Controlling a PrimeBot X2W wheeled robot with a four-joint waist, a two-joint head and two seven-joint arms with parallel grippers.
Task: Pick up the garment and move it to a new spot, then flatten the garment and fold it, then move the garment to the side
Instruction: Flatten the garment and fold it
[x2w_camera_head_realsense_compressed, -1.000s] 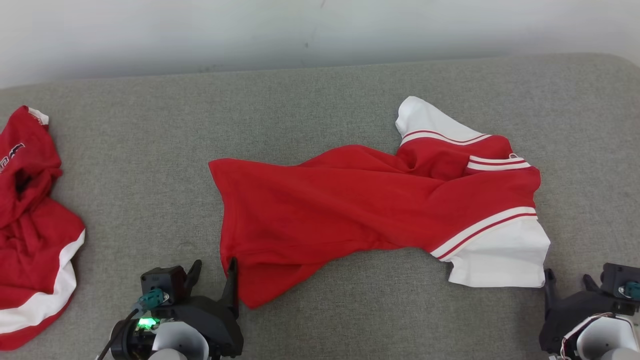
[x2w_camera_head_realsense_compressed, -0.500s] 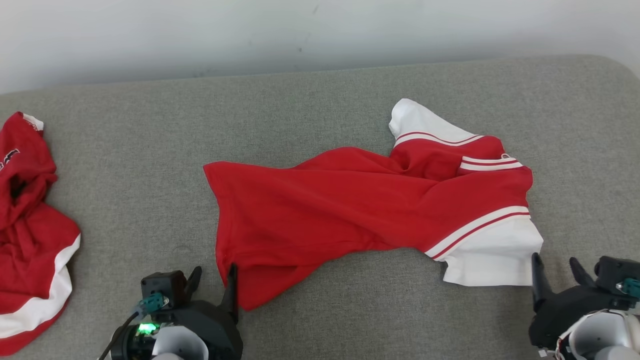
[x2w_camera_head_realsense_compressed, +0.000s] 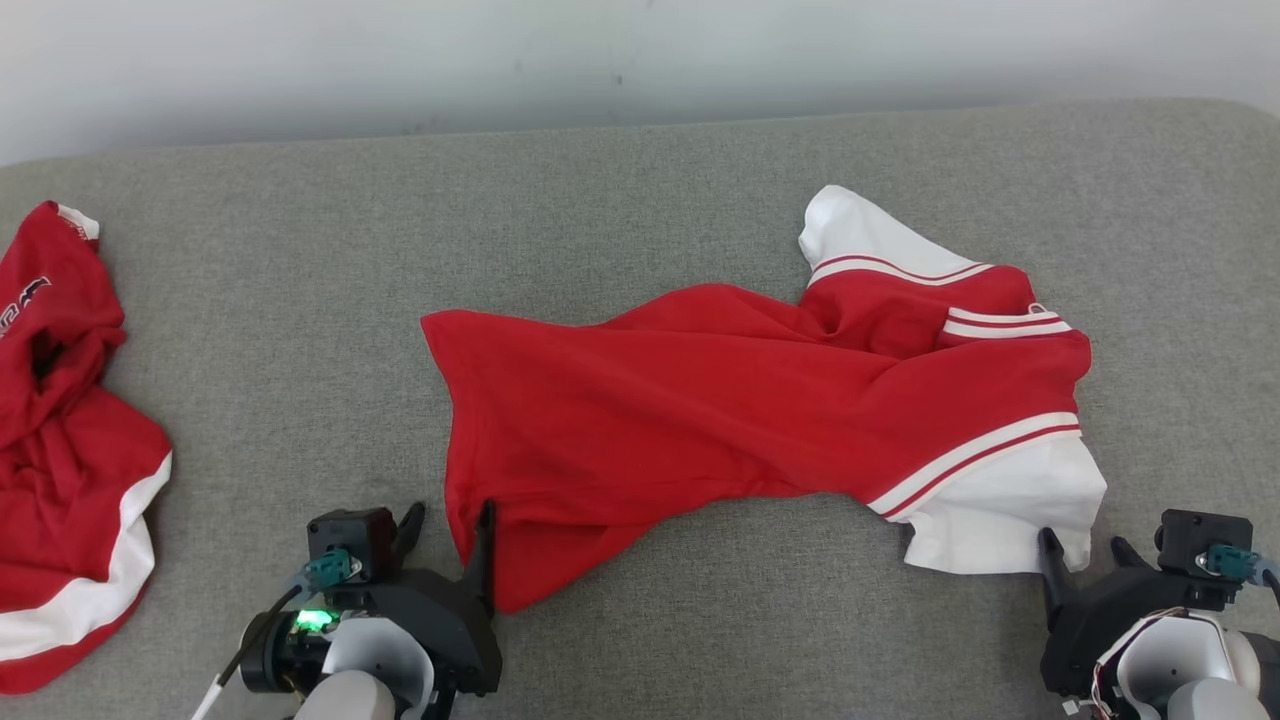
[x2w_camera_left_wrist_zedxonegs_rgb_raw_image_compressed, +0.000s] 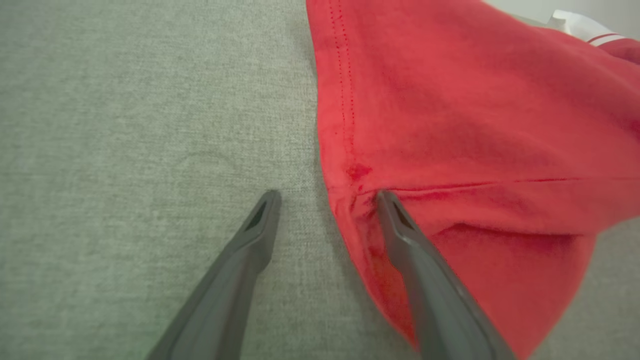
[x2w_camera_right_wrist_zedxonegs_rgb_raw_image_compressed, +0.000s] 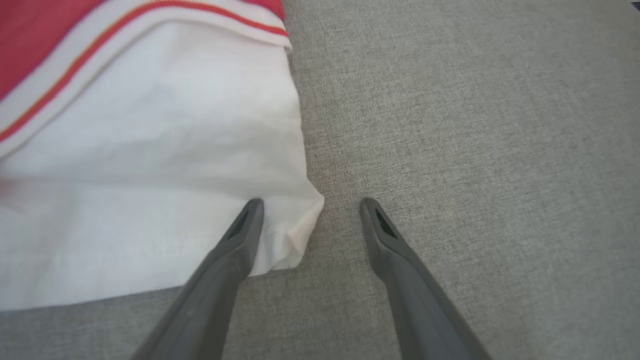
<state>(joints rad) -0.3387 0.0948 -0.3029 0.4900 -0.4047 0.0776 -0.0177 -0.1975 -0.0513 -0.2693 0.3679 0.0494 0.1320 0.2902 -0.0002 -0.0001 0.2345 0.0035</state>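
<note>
Grey fabric surface (x2w_camera_head_realsense_compressed: 640, 200) carries two garments: garment (x2w_camera_head_realsense_compressed: 700, 400) centre, spare garment (x2w_camera_head_realsense_compressed: 70, 420) left. Left pincer (x2w_camera_head_realsense_compressed: 450, 510) and right pincer (x2w_camera_head_realsense_compressed: 1082, 540), both wide open and empty, straddle the centre garment's near corners.

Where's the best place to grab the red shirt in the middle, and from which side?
I'd take the shirt by its two near corners, coming from the robot's side: the stitched red hem corner at the left gripper, and the white sleeve corner at the right gripper. Both lie flat at the cloth's edge, and the open jaws straddle them.
</note>
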